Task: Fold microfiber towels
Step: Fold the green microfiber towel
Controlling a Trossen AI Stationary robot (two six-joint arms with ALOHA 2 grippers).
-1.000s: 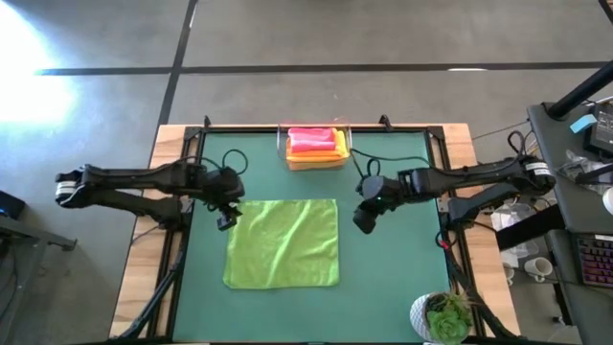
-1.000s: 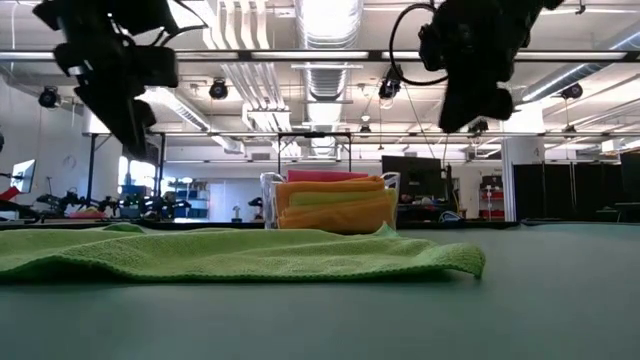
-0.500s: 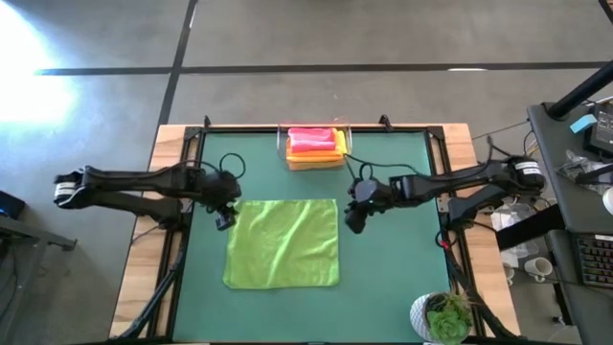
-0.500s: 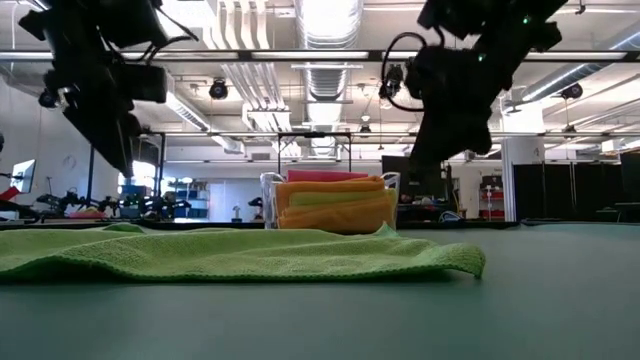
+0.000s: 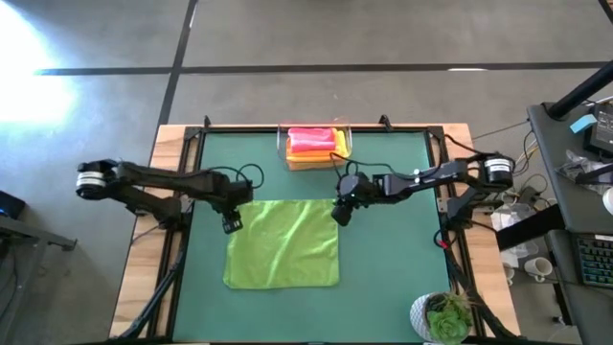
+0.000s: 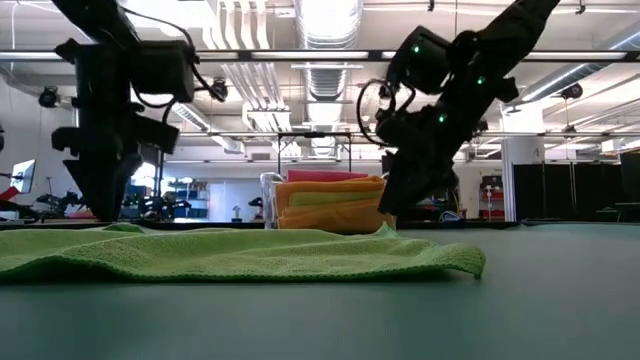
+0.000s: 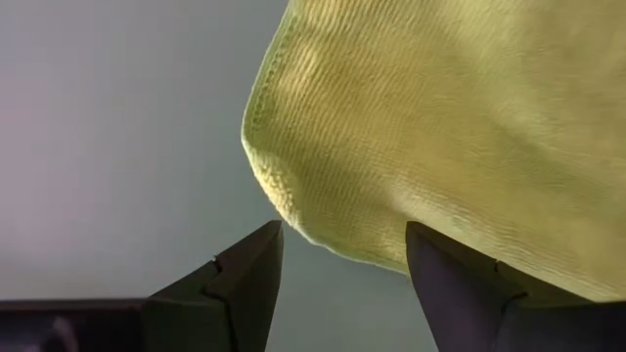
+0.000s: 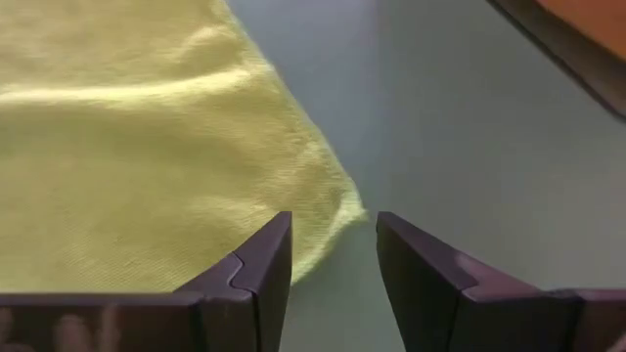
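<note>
Lime green square microfiber towel (image 5: 283,244) lies flat mid green worktop (image 5: 393,259); left tool (image 5: 230,223), jaws wide, sits at its far left corner, right tool (image 5: 341,213), jaws parted, at far right corner, each still above the towel.
</note>
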